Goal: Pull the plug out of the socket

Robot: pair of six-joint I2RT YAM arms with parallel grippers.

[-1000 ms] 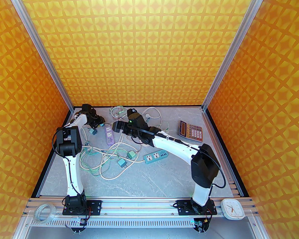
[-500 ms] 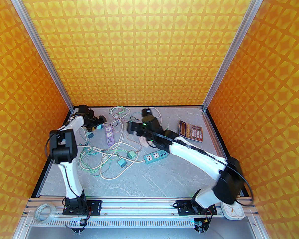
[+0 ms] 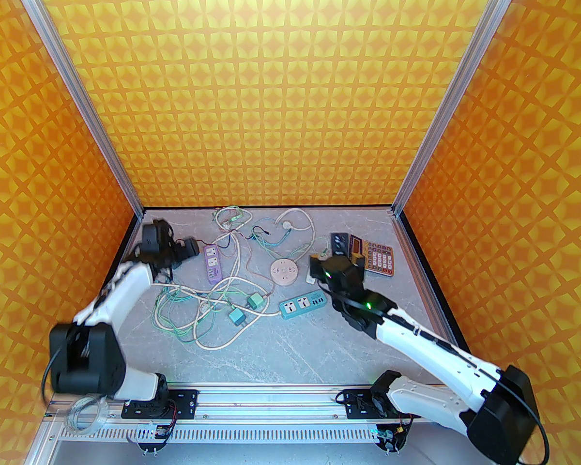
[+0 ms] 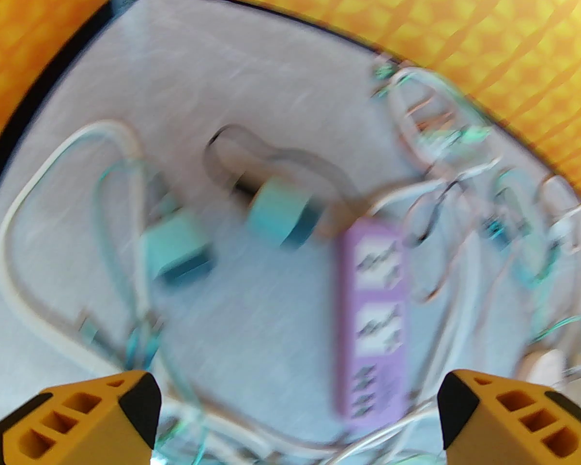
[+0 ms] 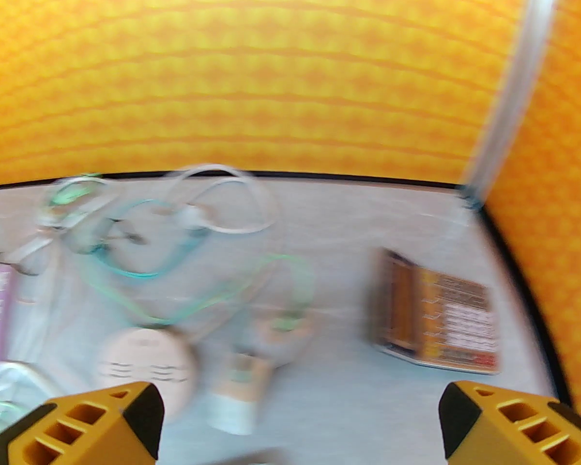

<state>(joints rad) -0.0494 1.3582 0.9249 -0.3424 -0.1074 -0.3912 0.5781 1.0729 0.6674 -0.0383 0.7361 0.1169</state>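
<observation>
The purple socket strip (image 3: 213,263) lies at the far left of the table, and it shows blurred in the left wrist view (image 4: 373,317). Two teal plugs (image 4: 281,211) (image 4: 174,250) lie loose on the table to its left, the nearer one by the strip's far end. My left gripper (image 3: 184,250) (image 4: 300,419) hovers just left of the strip, open and holding nothing. My right gripper (image 3: 344,252) (image 5: 300,424) is open beside the calculator, also holding nothing.
A round pink socket (image 3: 284,272) (image 5: 145,361) and a teal strip (image 3: 302,306) sit mid-table among tangled white and green cables (image 3: 198,313). Two more teal plugs (image 3: 255,300) (image 3: 236,316) lie there. A calculator (image 3: 375,255) is far right, a tape roll (image 3: 84,412) at the near-left rail.
My left gripper opened, let go of a teal plug and drew back to the left. The right arm swung away from the purple strip to the right, toward the calculator.
</observation>
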